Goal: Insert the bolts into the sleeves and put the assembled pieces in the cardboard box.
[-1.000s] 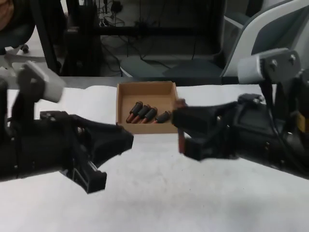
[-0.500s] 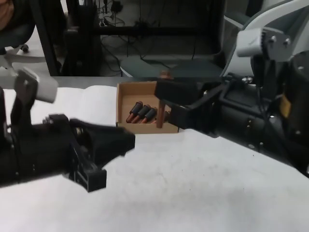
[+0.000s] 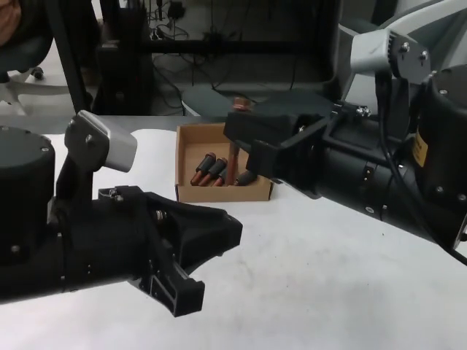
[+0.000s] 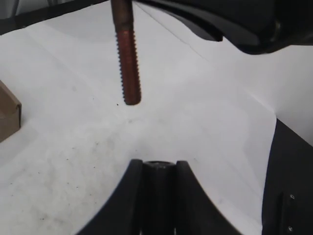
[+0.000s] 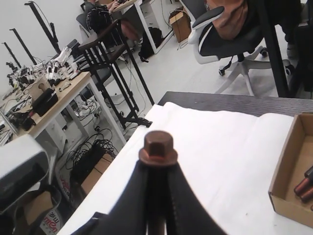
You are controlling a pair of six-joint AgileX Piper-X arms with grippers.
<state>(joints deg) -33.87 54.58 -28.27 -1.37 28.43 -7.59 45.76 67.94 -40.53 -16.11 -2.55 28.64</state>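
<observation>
My right gripper (image 3: 242, 142) is shut on a copper bolt (image 3: 233, 162) and holds it upright in front of the cardboard box (image 3: 219, 192). The bolt's hex head (image 5: 157, 146) sticks out above the right gripper (image 5: 157, 176). In the left wrist view the threaded shank of the bolt (image 4: 128, 68) hangs above the white cloth. Nearer the camera, my left gripper (image 4: 157, 167) is shut on a black sleeve (image 4: 157, 178), a short way from the bolt's tip. In the high view the left gripper (image 3: 211, 244) is low at the left, apart from the right one. Several assembled pieces (image 3: 215, 169) lie in the box.
A white cloth (image 3: 306, 277) covers the bench, with open room in front of the box. A box corner (image 4: 9, 115) shows beside the left gripper. Chairs, desks and cables stand on the floor beyond the bench (image 5: 234, 54).
The right arm has risen and swung left, bringing the bolt upright in front of the box. The left arm has moved slightly back and to the right.
</observation>
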